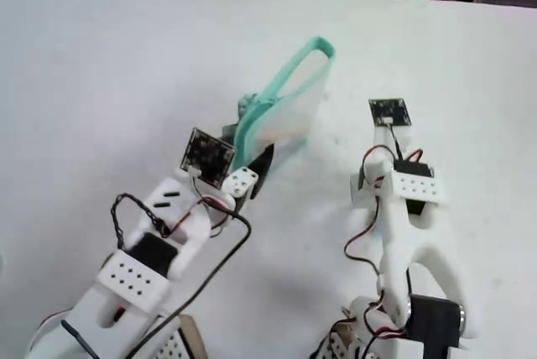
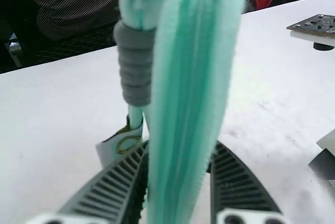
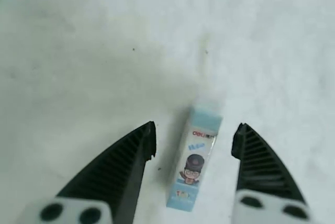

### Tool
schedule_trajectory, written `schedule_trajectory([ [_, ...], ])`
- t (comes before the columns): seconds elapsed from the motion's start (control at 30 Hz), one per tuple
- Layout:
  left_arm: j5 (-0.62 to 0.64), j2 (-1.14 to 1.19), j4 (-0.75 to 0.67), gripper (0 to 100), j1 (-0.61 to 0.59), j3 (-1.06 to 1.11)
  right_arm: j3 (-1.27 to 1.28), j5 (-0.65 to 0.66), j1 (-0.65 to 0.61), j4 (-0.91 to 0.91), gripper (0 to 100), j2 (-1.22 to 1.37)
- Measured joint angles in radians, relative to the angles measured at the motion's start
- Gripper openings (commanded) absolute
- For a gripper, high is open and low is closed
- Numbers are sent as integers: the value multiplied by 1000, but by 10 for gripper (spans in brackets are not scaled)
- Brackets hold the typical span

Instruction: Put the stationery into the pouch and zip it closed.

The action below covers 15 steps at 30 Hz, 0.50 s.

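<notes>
High view: white matte table (image 1: 101, 65), 2 arms. Pouch (image 1: 281, 99) is mid-table, tipped up on edge, with a teal zip band looping around a translucent whitish body. Left gripper (image 1: 256, 166) is at its lower end, black jaws on the teal edge. Right arm (image 1: 403, 200) stands near the pouch, not touching it.

Left wrist view: left gripper (image 2: 178, 164) is clenched on the pouch (image 2: 193, 77). 2 dark ribbed pads squeeze the soft, pleated teal fabric from both sides, and the narrow gap is full of fabric. A grey ribbed cylinder (image 2: 135, 67), rubbery-looking, on a pale mint shaft sits right against the pouch; can't tell if it's inside. A small white tag (image 2: 118, 143) is just beside the shaft.

Right wrist view: right gripper (image 3: 196, 135) is released, jaws wide apart. Eraser (image 3: 194, 156) lies flat on the table (image 3: 78, 51) between them. It's 1 rectangular block in a pale blue sleeve with a cartoon figure, and there's a gap to each jaw, touching neither.
</notes>
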Motion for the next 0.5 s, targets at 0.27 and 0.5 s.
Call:
schedule_trajectory([
  [0.27, 0, 0, 25, 166, 0, 0, -123, 26, 29, 64, 75, 215],
  [0.5, 0, 0, 25, 168, 0, 0, -209, 29, 61, 87, 18, 278],
])
